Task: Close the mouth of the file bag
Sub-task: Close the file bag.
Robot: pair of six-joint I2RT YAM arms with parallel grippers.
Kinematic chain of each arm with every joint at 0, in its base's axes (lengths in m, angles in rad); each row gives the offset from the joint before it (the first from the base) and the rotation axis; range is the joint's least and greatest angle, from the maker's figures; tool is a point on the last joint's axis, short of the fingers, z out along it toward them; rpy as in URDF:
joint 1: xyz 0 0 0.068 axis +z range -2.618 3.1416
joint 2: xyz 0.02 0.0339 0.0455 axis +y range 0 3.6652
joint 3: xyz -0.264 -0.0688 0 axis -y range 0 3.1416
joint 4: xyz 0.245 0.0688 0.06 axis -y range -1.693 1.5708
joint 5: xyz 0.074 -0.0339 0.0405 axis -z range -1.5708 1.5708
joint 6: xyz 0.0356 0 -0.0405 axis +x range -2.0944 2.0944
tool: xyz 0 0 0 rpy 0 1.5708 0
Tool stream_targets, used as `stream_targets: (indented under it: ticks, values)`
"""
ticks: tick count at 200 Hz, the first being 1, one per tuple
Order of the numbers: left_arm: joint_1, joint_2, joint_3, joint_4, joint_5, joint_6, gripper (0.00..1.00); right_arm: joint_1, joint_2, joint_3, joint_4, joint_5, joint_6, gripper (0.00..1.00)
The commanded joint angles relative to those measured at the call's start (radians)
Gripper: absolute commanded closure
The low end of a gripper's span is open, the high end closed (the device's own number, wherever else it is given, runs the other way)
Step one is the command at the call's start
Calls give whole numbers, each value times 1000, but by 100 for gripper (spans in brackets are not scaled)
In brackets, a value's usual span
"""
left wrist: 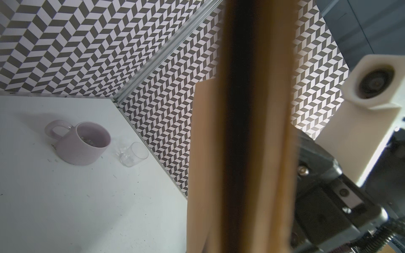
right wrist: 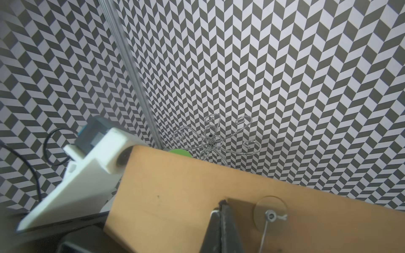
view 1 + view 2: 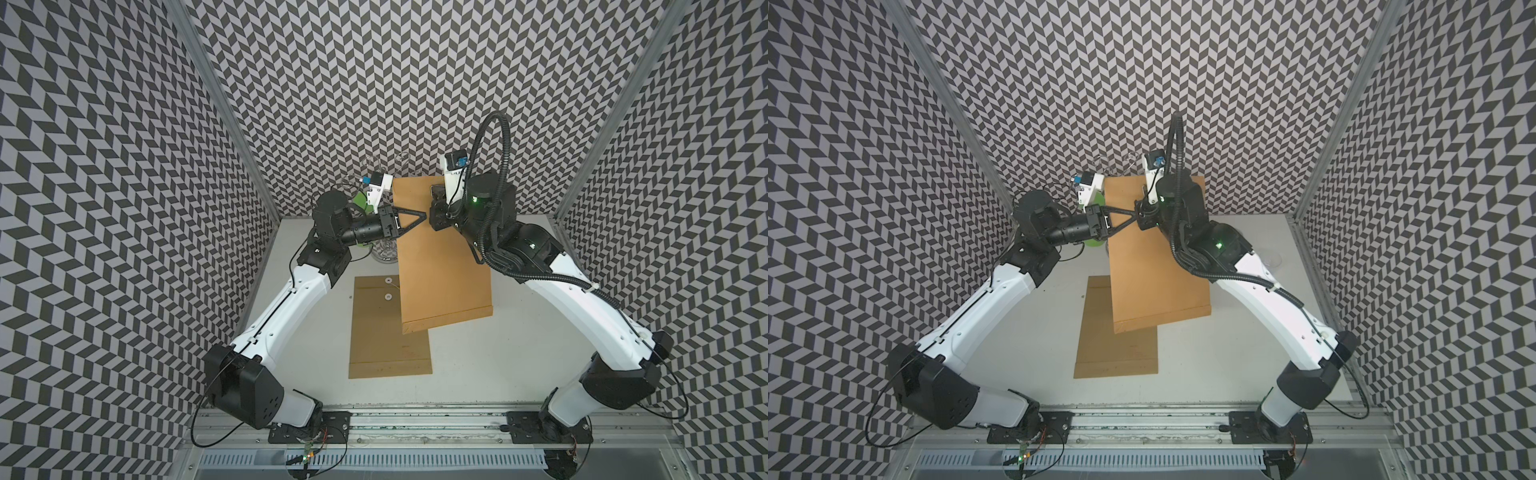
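File bag [image 3: 442, 270] hangs from left gripper (left gripper [image 3: 423, 216] closed).

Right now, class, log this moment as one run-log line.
left pincer: shut on lifted file bag | right pincer: shut by same bag's button | second file bag: flat on table

Both top views are looking down on the whole bench [image 3: 478, 374] from high above; both wrist cameras are sitting close to the file bag [image 2: 175, 186], facing the walls [image 2: 285, 65].
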Motion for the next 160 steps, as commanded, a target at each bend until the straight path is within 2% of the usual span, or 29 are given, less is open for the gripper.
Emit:
stream_targets:
  ticks: [1, 160]
  values:
    - [3, 5, -4, 43, -3, -6, 100, 24, 1, 3, 31, -12, 21, 100]
    - [65, -2, 8, 81, -12, -22, 100, 43, -104, -263, 121, -149, 148, 100]
